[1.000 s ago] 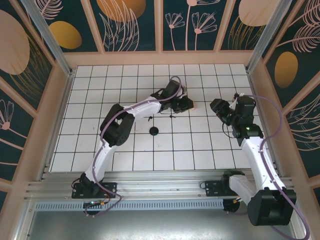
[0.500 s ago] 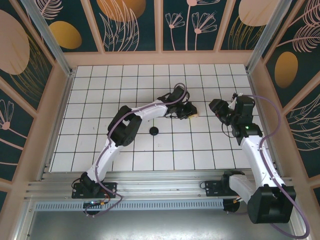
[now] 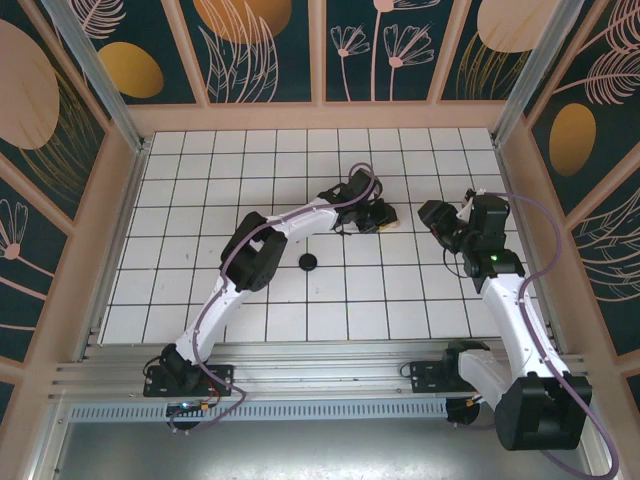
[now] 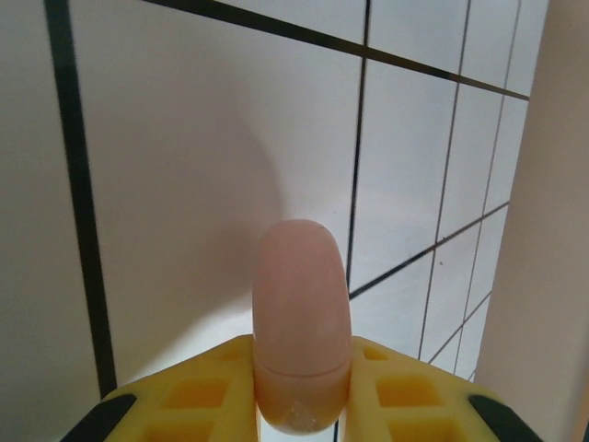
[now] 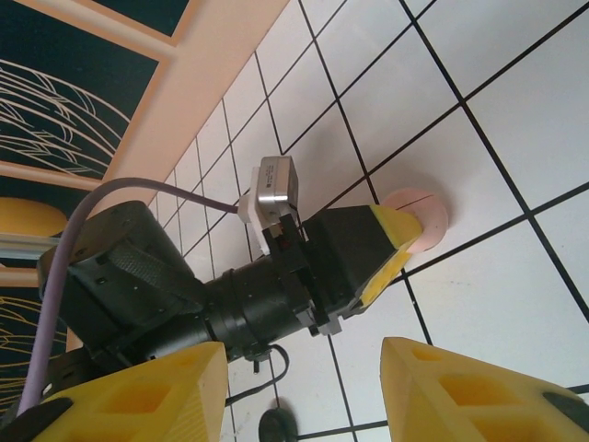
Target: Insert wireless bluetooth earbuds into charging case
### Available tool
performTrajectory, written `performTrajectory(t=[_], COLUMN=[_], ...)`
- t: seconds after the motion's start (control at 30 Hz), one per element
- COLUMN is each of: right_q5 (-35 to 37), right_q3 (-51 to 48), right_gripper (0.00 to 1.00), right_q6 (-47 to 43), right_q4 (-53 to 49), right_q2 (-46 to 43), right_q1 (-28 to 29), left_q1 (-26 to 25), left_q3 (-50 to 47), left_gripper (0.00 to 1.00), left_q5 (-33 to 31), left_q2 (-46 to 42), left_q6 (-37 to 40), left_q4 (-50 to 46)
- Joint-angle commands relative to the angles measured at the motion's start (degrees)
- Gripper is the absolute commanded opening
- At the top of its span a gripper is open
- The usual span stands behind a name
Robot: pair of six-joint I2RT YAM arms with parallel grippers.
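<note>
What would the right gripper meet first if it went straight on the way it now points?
Most likely the left gripper, closed on the pink case, straight ahead of the open right gripper; how far apart they are is unclear.

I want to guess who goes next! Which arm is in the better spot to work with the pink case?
Left. The left gripper has the pink case between its yellow fingers. The right gripper hangs open and empty, off to the side, so it would probably have to travel first.
</note>
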Motion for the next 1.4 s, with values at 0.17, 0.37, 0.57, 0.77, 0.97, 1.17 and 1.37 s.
performTrajectory(t=[0.17,0.37,0.57,0.77,0.97,1.17,1.37], right_q5=[-0.5,0.0,-0.4,-0.9,-2.5,-2.3,-0.5], right_q3=[0.6,0.7,1.5,1.4,2.0,2.8,4.0], right_gripper=[0.48,0.48,0.48,0.48,0.48,0.48,0.48], right_q6=[0.4,0.6,0.6,-0.7,-2.1,-1.5,-1.3], right_q4=[0.4,0.0,-0.3,-0.2,-1.9,-2.2,-2.6], right_q2=[-1.9,-3.3,-3.5,-3.8,-2.1,-1.6,-0.3], right_q1=[-0.4,-0.4,-0.4,-0.4,-0.2,0.5,3.1], left_q1=[-0.3,-0.3,-0.3,-0.2,-0.3,-0.3,-0.3], left_q3=[3.2,5.7,10.3,8.3,-5.3,-19.9,-28.0], left_gripper=[0.34,0.44,0.51,0.51,0.53,0.54,0.59], left_q5=[-3.5,-6.3,-12.7,-20.3,-24.3,-26.8,-31.9], left_q2=[0.9,-0.6,-3.7,-11.7,-25.0,-34.1,-37.6], left_q6=[0.3,4.0,9.1,14.2,16.4,14.1,12.5], left_q4=[-5.5,-10.9,-19.1,-26.7,-31.6,-36.4,-37.4])
